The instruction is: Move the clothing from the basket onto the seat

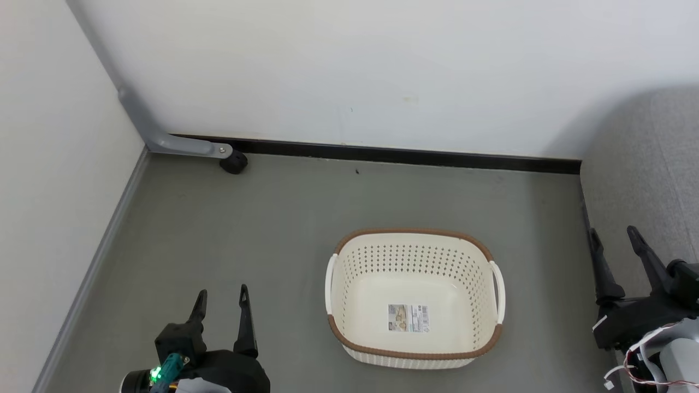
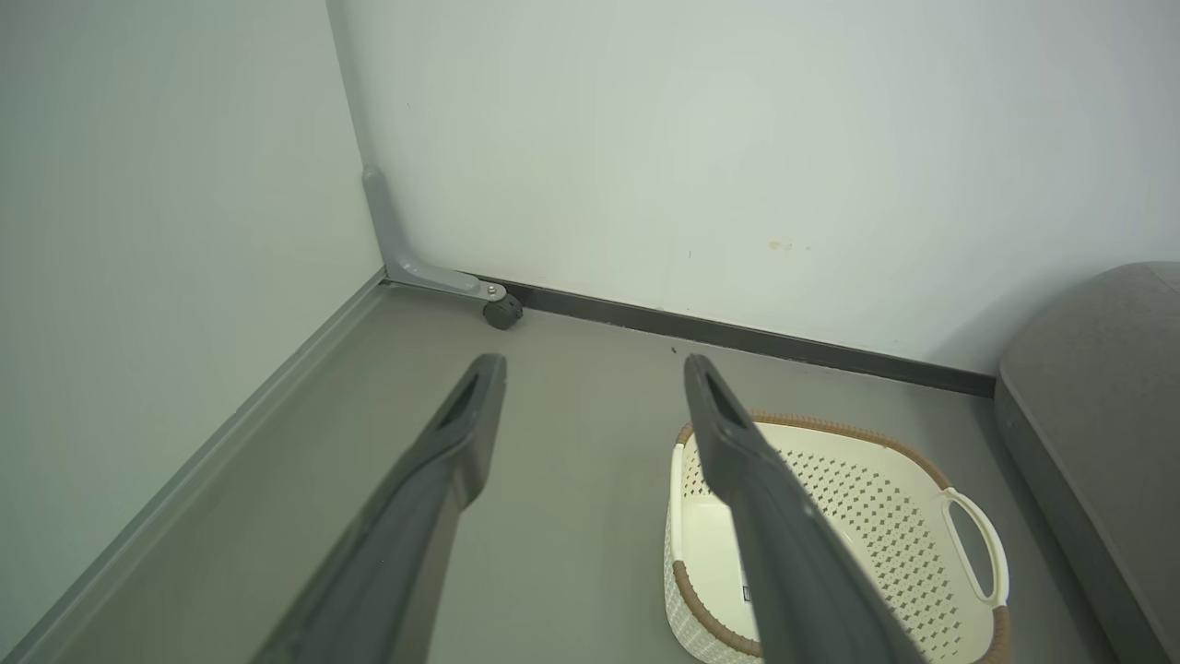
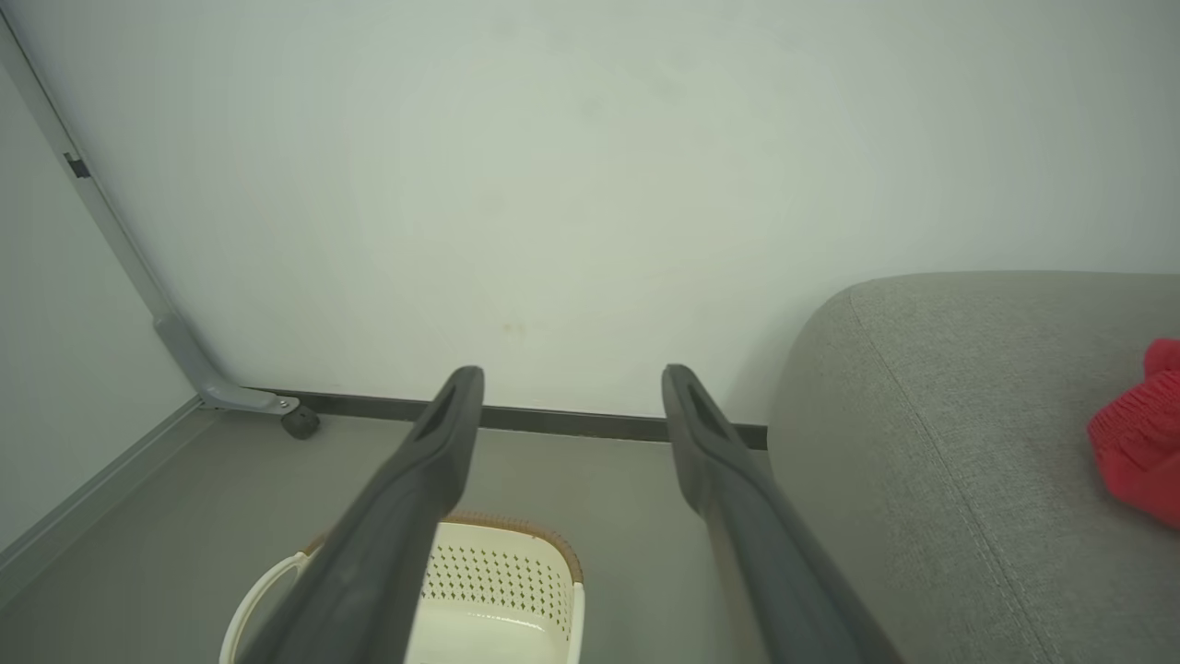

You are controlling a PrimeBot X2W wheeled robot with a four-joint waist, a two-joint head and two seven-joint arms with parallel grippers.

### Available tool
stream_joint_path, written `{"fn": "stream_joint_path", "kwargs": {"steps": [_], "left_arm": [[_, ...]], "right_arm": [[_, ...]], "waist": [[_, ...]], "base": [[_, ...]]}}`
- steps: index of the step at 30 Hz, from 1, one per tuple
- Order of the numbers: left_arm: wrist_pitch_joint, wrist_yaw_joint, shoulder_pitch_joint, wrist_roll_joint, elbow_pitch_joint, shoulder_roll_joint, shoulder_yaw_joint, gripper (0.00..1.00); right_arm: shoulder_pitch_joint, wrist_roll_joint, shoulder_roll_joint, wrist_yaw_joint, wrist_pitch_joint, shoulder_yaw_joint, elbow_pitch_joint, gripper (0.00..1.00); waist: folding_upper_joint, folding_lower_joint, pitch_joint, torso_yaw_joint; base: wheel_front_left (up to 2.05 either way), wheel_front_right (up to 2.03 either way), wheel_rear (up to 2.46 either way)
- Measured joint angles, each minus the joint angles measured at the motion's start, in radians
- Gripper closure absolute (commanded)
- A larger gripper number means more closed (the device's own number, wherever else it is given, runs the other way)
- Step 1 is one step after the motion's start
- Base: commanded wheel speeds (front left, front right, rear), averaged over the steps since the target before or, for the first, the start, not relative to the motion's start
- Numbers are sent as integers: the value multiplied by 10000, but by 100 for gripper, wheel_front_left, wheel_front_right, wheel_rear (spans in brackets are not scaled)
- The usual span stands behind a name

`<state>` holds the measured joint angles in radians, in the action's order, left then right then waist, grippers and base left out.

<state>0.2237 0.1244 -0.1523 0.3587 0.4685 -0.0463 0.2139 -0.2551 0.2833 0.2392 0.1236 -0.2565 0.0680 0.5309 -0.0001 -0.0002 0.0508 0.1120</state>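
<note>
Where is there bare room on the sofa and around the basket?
Sofa: bare from its rounded end to the red garment. Floor: open between the basket and the black skirting, and left of the basket, around the left gripper. Tight: the strip between basket and sofa, by the right gripper.

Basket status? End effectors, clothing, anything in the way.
Left end effector and right end effector open, empty. Basket empty; red clothing on seat. Caster by wall, apart from basket.
</note>
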Motion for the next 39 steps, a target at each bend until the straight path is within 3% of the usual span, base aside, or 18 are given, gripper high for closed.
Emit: {"fn": "stream_joint_path", "kwargs": {"steps": [14, 39], "left_arm": [[163, 0, 226, -17, 180, -4, -309, 0], [249, -12, 223, -173, 466, -169, -548, 0]], "right_arm": [[202, 261, -188, 0, 0, 355, -146, 0], [816, 364, -736, 0, 0, 174, -12, 0]], "waist": [[1, 2, -714, 576], [2, 2, -1027, 148]], "base": [[0, 0, 0], [0, 0, 0]]}}
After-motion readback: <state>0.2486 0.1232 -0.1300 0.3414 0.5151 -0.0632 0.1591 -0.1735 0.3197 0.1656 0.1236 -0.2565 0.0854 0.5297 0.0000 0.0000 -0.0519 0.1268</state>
